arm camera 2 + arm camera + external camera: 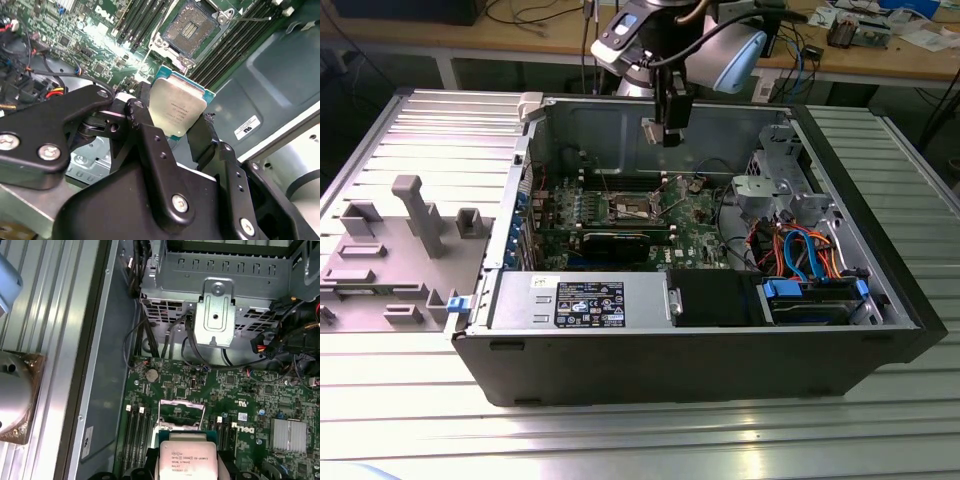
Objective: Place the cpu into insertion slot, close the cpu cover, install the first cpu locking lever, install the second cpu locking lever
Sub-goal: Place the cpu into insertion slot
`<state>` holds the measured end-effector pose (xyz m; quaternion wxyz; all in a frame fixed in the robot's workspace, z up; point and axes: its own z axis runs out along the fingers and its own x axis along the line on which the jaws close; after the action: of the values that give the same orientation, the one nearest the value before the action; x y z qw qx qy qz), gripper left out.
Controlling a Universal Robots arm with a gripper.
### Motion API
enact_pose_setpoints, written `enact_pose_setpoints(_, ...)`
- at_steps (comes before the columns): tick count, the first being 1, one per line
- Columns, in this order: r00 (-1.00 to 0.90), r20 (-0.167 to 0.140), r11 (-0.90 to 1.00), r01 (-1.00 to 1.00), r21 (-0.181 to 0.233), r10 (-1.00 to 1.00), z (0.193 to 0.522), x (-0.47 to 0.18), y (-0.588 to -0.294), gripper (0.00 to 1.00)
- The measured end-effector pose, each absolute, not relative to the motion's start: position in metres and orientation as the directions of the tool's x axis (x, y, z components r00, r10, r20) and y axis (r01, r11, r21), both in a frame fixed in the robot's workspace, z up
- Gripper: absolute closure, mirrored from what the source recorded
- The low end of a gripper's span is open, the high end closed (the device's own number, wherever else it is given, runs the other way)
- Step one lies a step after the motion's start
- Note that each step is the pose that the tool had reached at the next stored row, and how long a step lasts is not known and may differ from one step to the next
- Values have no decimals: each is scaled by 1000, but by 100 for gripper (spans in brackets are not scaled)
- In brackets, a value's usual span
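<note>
Your gripper (172, 122) fingers (141, 120) clamped on the cpu (176, 105), dull silver lid over green edge, its fine print unreadable, held clear above the insertion slot (189, 30), pin grid bare, white label (247, 127) on case wall (270, 70)

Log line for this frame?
gripper: shut on cpu | cpu: aloft, not in slot | slot: empty, pins showing

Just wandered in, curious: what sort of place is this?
Probably a robotics lab or workshop: an open computer case lies on a metal table, a cluttered bench stands behind, and the arm's end effector holds a cpu.
</note>
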<state>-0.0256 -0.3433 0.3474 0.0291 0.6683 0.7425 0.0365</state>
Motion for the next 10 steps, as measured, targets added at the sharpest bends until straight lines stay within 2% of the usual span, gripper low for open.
enact_pose_setpoints(10,-95,5,94,991,93,995,345,-26,-343,46)
